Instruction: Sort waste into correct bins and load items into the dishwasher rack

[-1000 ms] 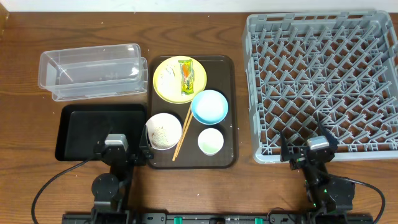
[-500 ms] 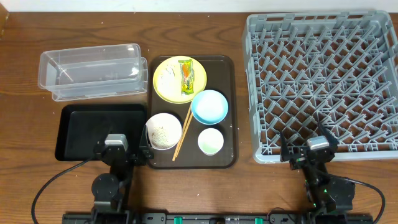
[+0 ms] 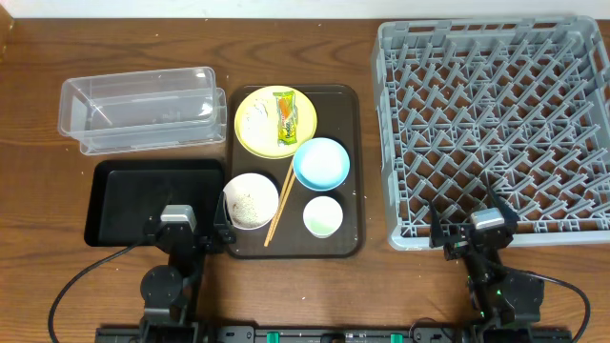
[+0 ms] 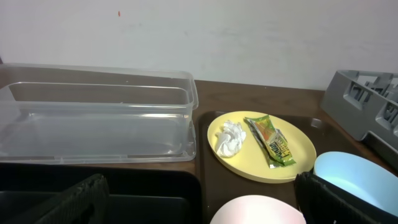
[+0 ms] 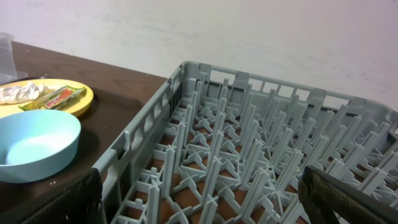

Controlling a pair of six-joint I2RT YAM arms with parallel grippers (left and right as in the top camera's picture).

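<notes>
A yellow plate (image 3: 274, 121) on the brown serving tray (image 3: 355, 171) holds a snack wrapper (image 3: 285, 116) and a white tissue (image 4: 231, 137). A white bowl (image 3: 251, 199) holds rice (image 3: 250, 204). A light blue bowl (image 3: 321, 163), a pale cup (image 3: 323, 216) and two chopsticks (image 3: 279, 205) lie on the same tray. The clear tub (image 3: 138, 110) and black tray (image 3: 152, 200) are at left, the grey rack (image 3: 496, 124) at right. My left gripper (image 3: 191, 233) is open and empty at the black tray's front edge. My right gripper (image 3: 472, 233) is open and empty at the rack's front edge.
In the left wrist view the clear tub (image 4: 93, 118) is ahead, the plate (image 4: 261, 146) to the right. In the right wrist view the rack (image 5: 249, 149) fills the front and the blue bowl (image 5: 34, 146) is at left.
</notes>
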